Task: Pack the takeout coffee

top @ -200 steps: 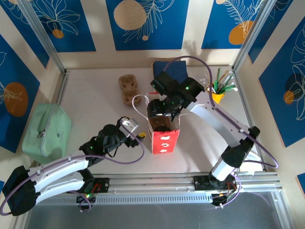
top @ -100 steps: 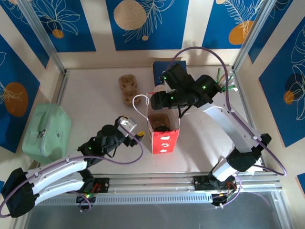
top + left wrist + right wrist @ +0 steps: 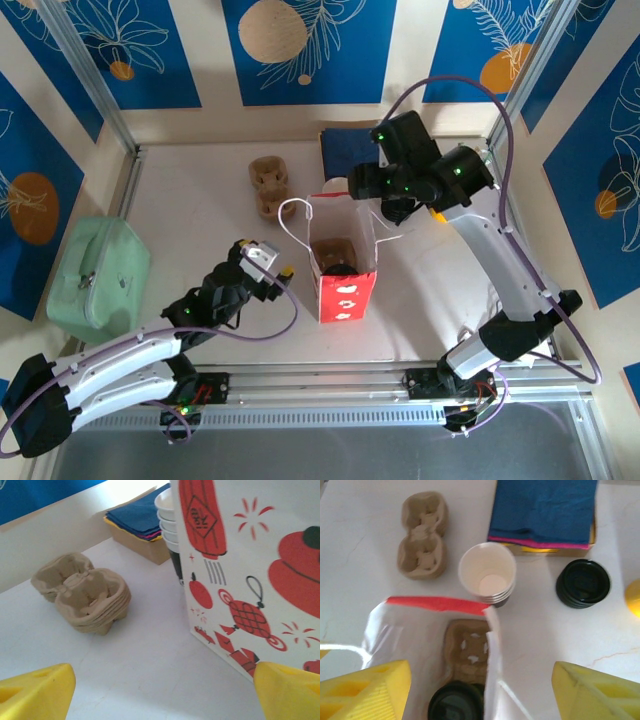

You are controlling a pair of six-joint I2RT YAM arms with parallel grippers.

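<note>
Already inside bag (image 3: 345,292): lidded coffee (image 3: 456,700) on carrier (image 3: 467,650). Right gripper (image 3: 480,692) over far rim, jaws apart, empty. Left gripper (image 3: 162,692) left of bag, jaws apart, empty.

Top view: fixed, high above and behind the arm bases (image 3: 320,385), looking down on the whole table (image 3: 190,220). Left wrist: well above the tabletop, close against the side of the bag (image 3: 260,580), facing across to the carrier (image 3: 82,597) and napkins (image 3: 142,517). Right wrist: above the bag mouth, looking straight down (bag, carrier and napkins appear in all three views).
</note>
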